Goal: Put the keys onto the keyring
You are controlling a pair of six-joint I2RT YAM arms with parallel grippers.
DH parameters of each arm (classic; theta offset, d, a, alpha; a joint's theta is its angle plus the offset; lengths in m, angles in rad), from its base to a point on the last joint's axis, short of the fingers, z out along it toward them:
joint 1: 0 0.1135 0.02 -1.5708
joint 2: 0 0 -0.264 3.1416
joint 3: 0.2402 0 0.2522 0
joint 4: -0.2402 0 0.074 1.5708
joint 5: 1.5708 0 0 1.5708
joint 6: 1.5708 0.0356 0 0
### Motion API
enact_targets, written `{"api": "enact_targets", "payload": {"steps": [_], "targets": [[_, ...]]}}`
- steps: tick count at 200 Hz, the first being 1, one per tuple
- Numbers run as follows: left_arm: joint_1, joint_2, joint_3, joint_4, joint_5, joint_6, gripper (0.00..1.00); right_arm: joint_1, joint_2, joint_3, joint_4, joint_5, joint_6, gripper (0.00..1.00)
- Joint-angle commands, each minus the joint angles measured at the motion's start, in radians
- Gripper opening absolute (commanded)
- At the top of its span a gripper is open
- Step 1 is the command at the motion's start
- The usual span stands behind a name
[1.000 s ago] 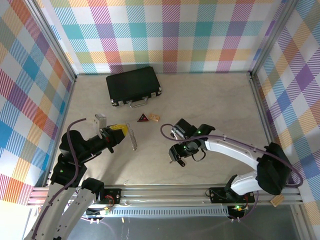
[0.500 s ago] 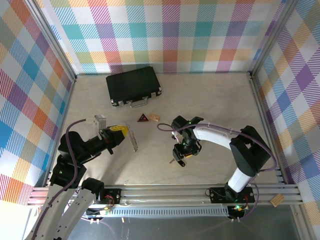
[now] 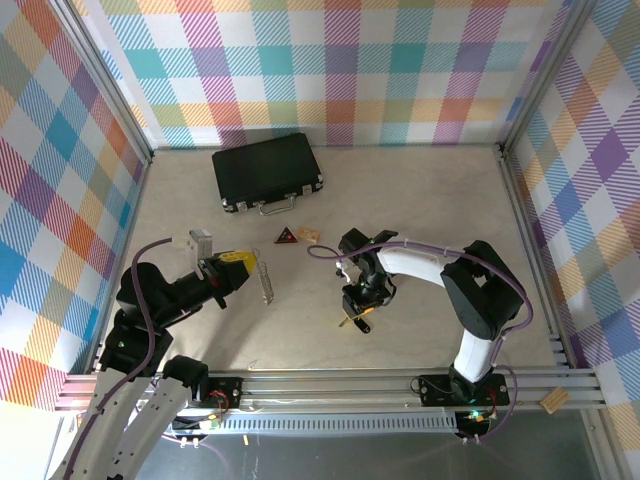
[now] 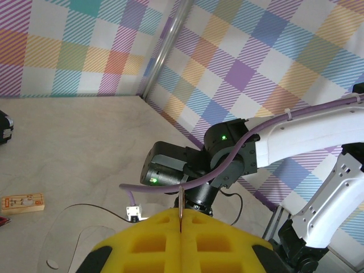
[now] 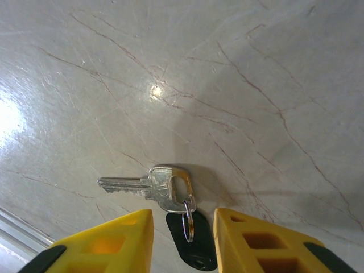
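Left fingers [image 4: 142, 242] pressed together on the keyring [image 3: 266, 282], lower left of the top view, unchanged | right gripper [image 3: 353, 318], centre, is now lowered over the key [image 5: 149, 184], fingers [image 5: 108, 244] narrowing astride its black tag [image 5: 191, 250], not yet gripping | pickup looks imminent; threading remains

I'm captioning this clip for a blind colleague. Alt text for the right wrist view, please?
A small silver metal key lies flat on a pale marbled tabletop, blade pointing left, with a thin wire ring through its head linking it to a black plastic tag. The two yellow fingers of the right pincer stand apart either side of the tag.
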Motion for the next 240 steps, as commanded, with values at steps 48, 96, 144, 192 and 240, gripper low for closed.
{"api": "enact_targets", "payload": {"steps": [48,96,144,192,240], "targets": [[0.014,0.000,0.020,0.030,0.007,0.012,0.00,-0.002,0.013,0.020,-0.019,-0.026,-0.036,0.25],[0.014,0.000,0.020,0.024,0.002,0.013,0.00,-0.002,0.009,0.019,-0.020,-0.025,-0.038,0.20],[0.014,-0.002,0.020,0.023,0.000,0.013,0.00,-0.002,-0.005,0.012,-0.022,-0.014,-0.040,0.14],[0.014,-0.001,0.023,0.013,-0.010,0.020,0.00,-0.001,-0.020,0.011,-0.028,0.007,-0.041,0.08],[0.014,0.001,0.021,0.013,-0.012,0.019,0.00,-0.002,-0.058,0.000,-0.022,0.011,-0.048,0.00]]}}
